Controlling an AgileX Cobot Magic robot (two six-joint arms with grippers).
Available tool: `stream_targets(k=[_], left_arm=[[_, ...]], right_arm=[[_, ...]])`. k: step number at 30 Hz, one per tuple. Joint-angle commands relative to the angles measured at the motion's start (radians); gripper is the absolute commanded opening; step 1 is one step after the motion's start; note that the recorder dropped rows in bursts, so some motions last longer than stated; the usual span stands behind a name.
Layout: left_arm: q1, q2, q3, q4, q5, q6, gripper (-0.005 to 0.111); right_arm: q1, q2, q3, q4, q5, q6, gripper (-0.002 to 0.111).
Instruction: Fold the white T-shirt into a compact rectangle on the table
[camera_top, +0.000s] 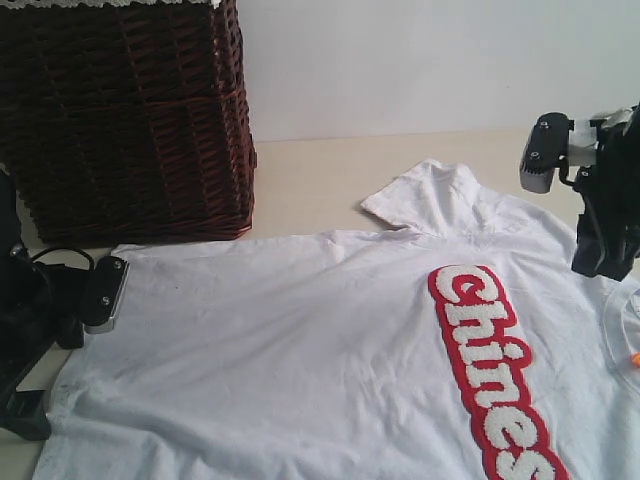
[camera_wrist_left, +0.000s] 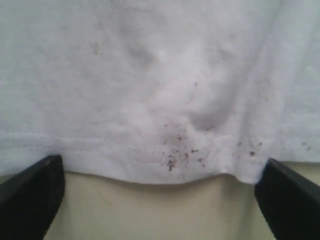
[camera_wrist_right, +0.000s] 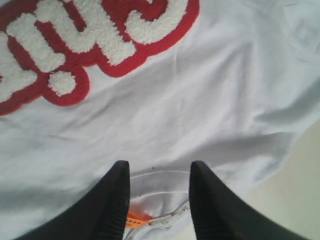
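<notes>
Lying limp and light, the white T-shirt (camera_top: 300, 330) wants pinching at its nine-o'clock hem (camera_wrist_left: 125, 160). Left gripper (camera_wrist_left: 162, 165) gapes there; right gripper (camera_wrist_right: 159, 170) half-parted, empty.

Counted: one white T-shirt (camera_top: 300, 340), one table (camera_top: 320, 180) and one dark wicker basket (camera_top: 130, 120). Grippers number two: the left gripper (camera_wrist_left: 160, 167) and the right gripper (camera_wrist_right: 160, 167). The shirt bears one red-banded line of lettering (camera_top: 495, 370).
</notes>
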Motion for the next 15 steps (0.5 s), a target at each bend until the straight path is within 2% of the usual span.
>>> stream_targets(k=[1,9,15], left_arm=[[0.004,0.035,0.014,-0.02,0.028,0.005,0.1],[0.004,0.035,0.014,-0.02,0.011,0.005,0.1],[0.004,0.033,0.012,-0.02,0.009,0.009,0.1]], right_arm=[[-0.004,-0.003,-0.004,-0.009,-0.026,-0.03,0.039],[-0.004,-0.003,-0.004,-0.007,-0.052,-0.056,0.039],[-0.004,-0.003,-0.004,0.005,-0.06,-0.055,0.053]])
